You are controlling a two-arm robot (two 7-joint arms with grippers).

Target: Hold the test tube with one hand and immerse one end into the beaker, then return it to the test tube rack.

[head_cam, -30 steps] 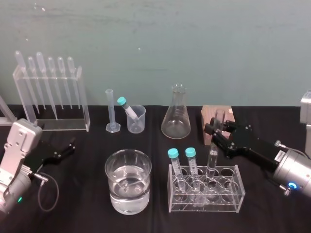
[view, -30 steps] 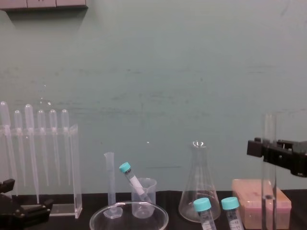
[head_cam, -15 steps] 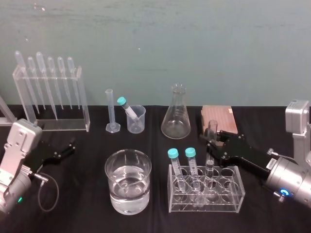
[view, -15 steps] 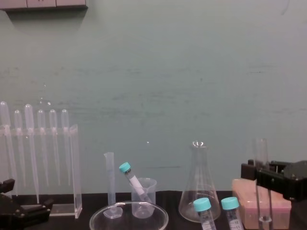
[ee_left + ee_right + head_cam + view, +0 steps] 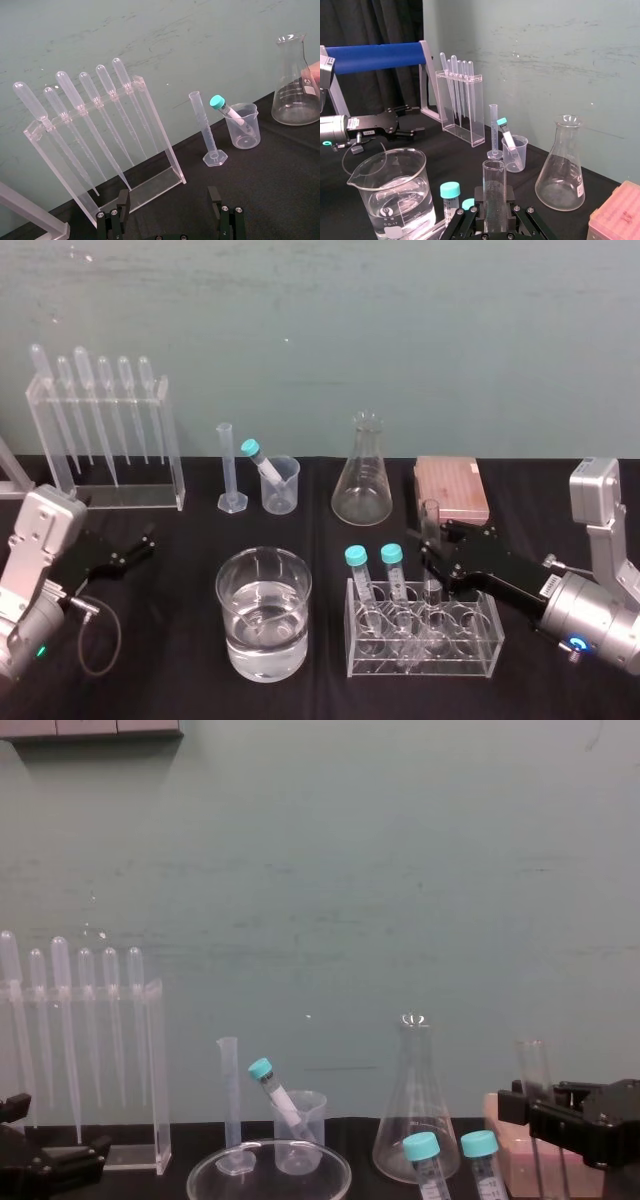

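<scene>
Holds the test tube [image 5: 431, 512] clenched in the right gripper [image 5: 431, 546], now sunk lower than a second ago, foot inside the test tube rack [image 5: 478, 645] beside its teal-capped tubes [image 5: 391, 556]. Puts the return near done, release pending; leaves the left gripper [image 5: 140, 542] parted, idle, well left of the rack. Shows graduation marks on the beaker [image 5: 390, 195], with legible numbers.

You get soft, even light from overhead: the pale teal wall [image 5: 450, 330] is bright and flat, while the matt black table cover [image 5: 160, 640] swallows nearly every shadow. Small white glints sit on the wide clear glass beaker [image 5: 263, 650] and the clear conical glass flask [image 5: 362, 480]. The black curtain [image 5: 370, 25] is dim.
</scene>
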